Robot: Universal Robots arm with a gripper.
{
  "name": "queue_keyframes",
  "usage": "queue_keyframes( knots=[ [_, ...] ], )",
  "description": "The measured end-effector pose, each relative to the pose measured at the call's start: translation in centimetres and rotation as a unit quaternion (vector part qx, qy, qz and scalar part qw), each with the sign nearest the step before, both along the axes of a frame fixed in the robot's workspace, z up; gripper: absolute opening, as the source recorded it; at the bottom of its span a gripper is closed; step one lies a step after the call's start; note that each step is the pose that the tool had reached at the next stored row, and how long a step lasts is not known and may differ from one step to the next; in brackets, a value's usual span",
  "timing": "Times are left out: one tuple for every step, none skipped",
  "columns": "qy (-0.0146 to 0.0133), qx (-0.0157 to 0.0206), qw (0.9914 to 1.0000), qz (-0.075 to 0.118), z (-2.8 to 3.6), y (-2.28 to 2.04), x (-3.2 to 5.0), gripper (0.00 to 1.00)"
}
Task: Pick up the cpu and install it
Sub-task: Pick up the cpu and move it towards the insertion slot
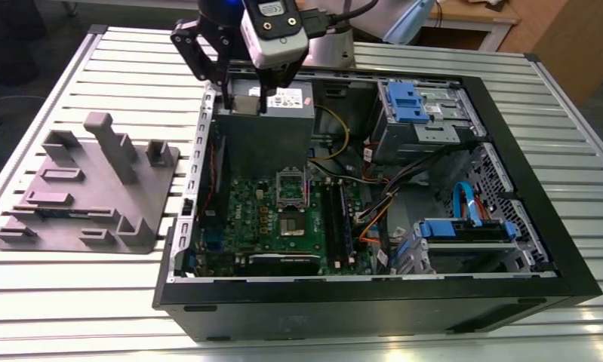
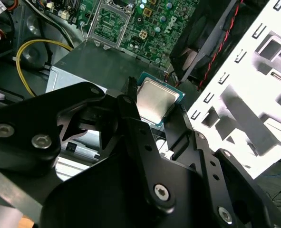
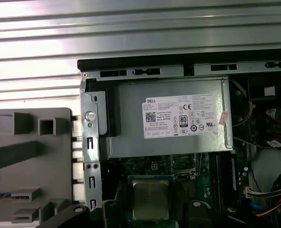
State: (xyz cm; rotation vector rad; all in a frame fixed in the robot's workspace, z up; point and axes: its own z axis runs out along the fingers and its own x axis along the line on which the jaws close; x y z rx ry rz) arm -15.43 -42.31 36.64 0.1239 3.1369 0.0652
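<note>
Where your arm hangs over the rear of the open computer case, the gripper is clamped on the cpu; one black finger presses one edge and its partner the opposite edge, with the silvery top facing the camera in both wrist views. You see the cpu held flat in the air above the grey power supply, close to that box's edge nearest the green circuit board; it touches neither box nor board. On the board, the square socket lies apart from the cpu, beyond the power supply's edge in the second wrist view. A yellow cable loops beside the power supply; blue drive brackets sit at the exterior view's right of the case. At the exterior view's left, a grey parts holder rests on the slatted metal table, just beside the case wall.
</note>
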Motion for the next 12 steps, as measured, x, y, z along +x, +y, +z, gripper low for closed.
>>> queue_keyframes(
  knots=[
    [0.0,0.0,1.0,0.0,0.0,0.0,0.07,0.47],
    [0.0,0.0,1.0,0.0,0.0,0.0,0.14,0.47],
    [0.0,0.0,1.0,0.0,0.0,0.0,0.21,0.47],
    [0.0,0.0,1.0,0.0,0.0,0.0,0.29,0.47],
    [0.0,0.0,1.0,0.0,0.0,0.0,0.36,0.47],
    [0.0,0.0,1.0,0.0,0.0,0.0,0.43,0.47],
    [0.0,0.0,1.0,0.0,0.0,0.0,0.51,0.47],
    [0.0,0.0,1.0,0.0,0.0,0.0,0.58,0.47],
    [0.0,0.0,1.0,0.0,0.0,0.0,0.65,0.47],
    [0.0,0.0,1.0,0.0,0.0,0.0,0.72,0.47],
    [0.0,0.0,1.0,0.0,0.0,0.0,0.8,0.47],
    [0.0,0.0,1.0,0.0,0.0,0.0,0.87,0.47]
  ],
)
